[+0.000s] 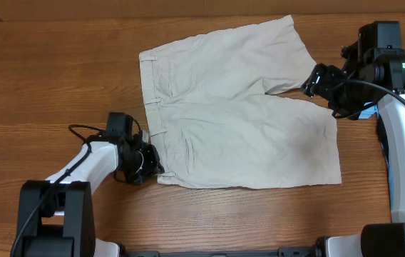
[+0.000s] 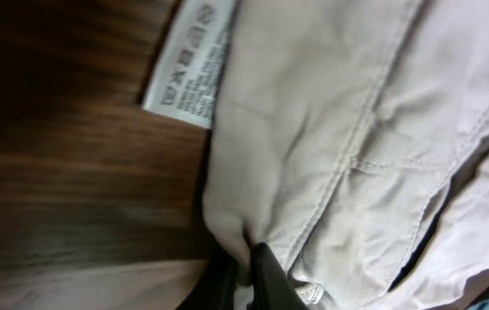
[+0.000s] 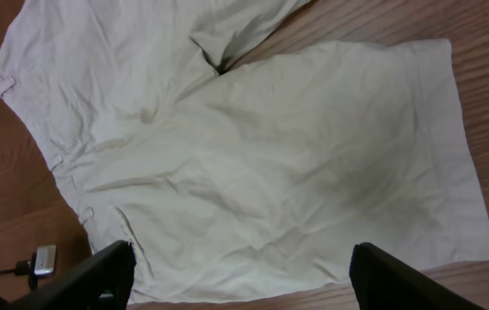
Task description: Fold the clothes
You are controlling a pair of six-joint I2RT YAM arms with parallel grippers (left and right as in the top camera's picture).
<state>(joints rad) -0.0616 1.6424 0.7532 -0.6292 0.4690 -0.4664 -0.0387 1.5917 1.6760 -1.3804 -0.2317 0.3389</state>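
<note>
One pair of beige shorts [image 1: 238,114] lies spread flat on the wooden worktop [image 1: 45,78], its near waistband corner clenched in the left pincer [image 1: 149,168], while the right pincer [image 1: 311,84] hangs released, fingers wide apart, beside the leg openings.

Beige shorts [image 1: 238,114] lie spread on wooden table [image 1: 45,86].

Shorts [image 1: 238,121]: pale woven cloth, matt, soft, creased; fine twill ribs and stitched seams up close. Label [image 2: 191,62]: white, printed, thin. Bench [image 1: 45,71]: brown wood grain, smooth, faint sheen. My jaws: black, matt, plastic by the look.
</note>
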